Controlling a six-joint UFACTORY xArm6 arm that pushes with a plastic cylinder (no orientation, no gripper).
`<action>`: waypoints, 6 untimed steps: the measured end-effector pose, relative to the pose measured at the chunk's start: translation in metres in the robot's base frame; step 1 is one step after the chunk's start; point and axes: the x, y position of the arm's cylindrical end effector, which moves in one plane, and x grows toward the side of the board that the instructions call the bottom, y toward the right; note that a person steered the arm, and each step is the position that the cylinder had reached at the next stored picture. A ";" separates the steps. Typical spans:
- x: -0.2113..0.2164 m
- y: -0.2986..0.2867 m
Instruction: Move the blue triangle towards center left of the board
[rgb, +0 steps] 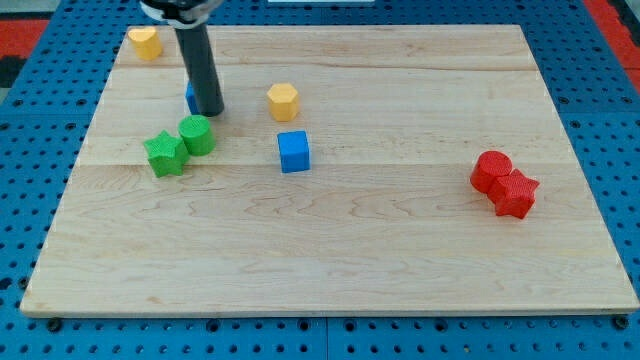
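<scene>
The blue triangle (190, 97) is mostly hidden behind my dark rod; only a sliver of blue shows at the rod's left side, in the upper left of the board (330, 260). My tip (209, 112) rests on the board right in front of the blue triangle, touching or nearly touching it. Just below the tip sit a green cylinder (197, 134) and a green star (165, 153), touching each other.
A blue cube (293, 151) and a yellow hexagon (283, 101) lie right of the tip. A yellow heart-like block (145, 42) is at the top left corner. A red cylinder (491, 170) and a red star (516, 193) touch at the right.
</scene>
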 end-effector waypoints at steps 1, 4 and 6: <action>-0.014 0.051; -0.060 -0.037; -0.030 -0.106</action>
